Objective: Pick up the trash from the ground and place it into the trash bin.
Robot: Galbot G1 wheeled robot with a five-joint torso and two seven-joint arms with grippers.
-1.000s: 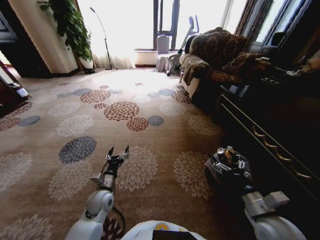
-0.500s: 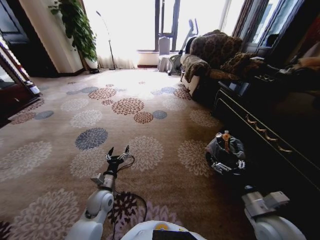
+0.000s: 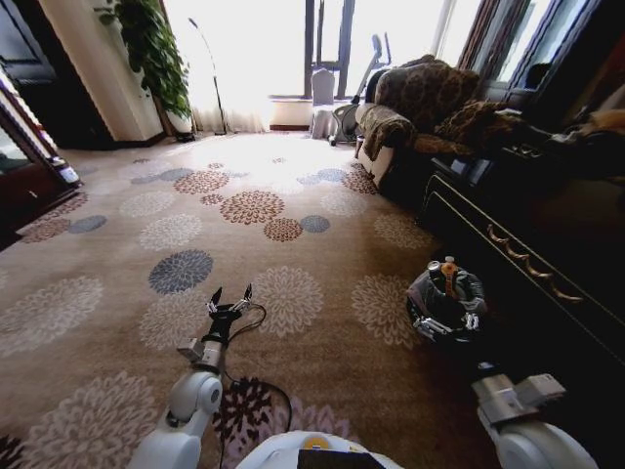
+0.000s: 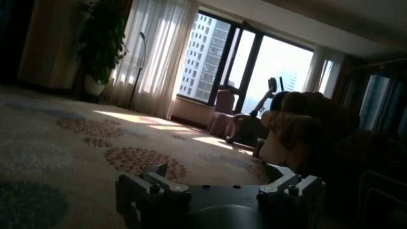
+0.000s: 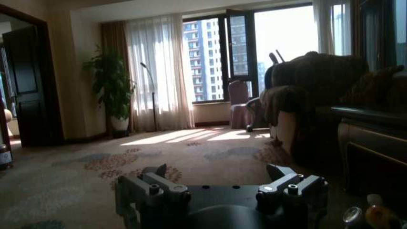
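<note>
Sliding a little across the head view, the whole floor scene is showing that the robot's camera is moving, not the things: the flowers of the carpet and the bin are sitting slightly further right than half a second ago, while both arms are keeping the same place in the picture.

The left gripper [image 3: 232,296] is hanging out in front of the robot's left shoulder, low over the patterned beige carpet with round flower medallions [image 3: 117,293], its two dark fingers spread apart and holding nothing. A thin black cable [image 3: 256,315] is lying on the carpet just beside it. The right arm is sitting folded at the lower right corner of the head view, and its claw is spread wide open.

The small round black trash bin lined with crinkled grey-white plastic [image 3: 430,318] is standing on the carpet near its right edge, just beside the long dark wooden cabinet with brass handles [image 3: 527,283]. An orange-capped bottle [image 3: 449,277] is standing upright in it among other litter, so part of the collecting looks done. The same orange cap [image 5: 376,215] is peeking in the right wrist view.

No loose litter is showing on the carpet ahead, so the robot is probably repositioning to search. Open room is lying wide to the left and centre; the cabinet front and the brown patterned armchair [image 3: 420,107] are closing off the right side, leaving little clearance around the bin.
</note>
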